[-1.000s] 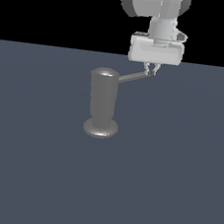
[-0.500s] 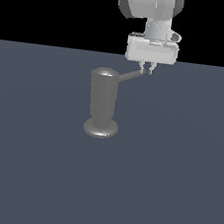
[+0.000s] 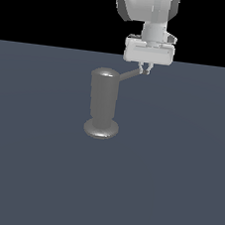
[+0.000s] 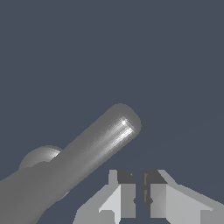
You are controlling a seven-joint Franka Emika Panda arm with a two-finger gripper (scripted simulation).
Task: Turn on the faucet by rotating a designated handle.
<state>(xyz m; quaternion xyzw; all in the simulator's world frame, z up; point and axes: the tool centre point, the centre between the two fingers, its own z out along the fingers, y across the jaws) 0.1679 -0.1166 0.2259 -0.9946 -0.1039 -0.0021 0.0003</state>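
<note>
The faucet [image 3: 104,103] is a glossy grey upright cylinder on a round disc base. Its handle [image 3: 131,75] is a thin rod that juts from the upper side toward the exterior view's right and slightly upward. My gripper [image 3: 145,68] hangs from above with its fingertips right at the rod's tip. In the wrist view the handle [image 4: 94,148] runs close beside my gripper [image 4: 137,189]. The fingers [image 4: 121,192] stand almost together with a narrow empty gap, and the rod is beside them, not between them. The faucet's rounded body [image 4: 39,158] shows behind the rod.
A flat dark grey-blue floor [image 3: 177,167] spreads all around the faucet. The arm's white wrist and hand body [image 3: 149,51] stand above the handle's tip.
My gripper has moved a little toward the exterior view's left, staying at the handle's tip. The handle's tip has shifted with it, slightly left and up.
</note>
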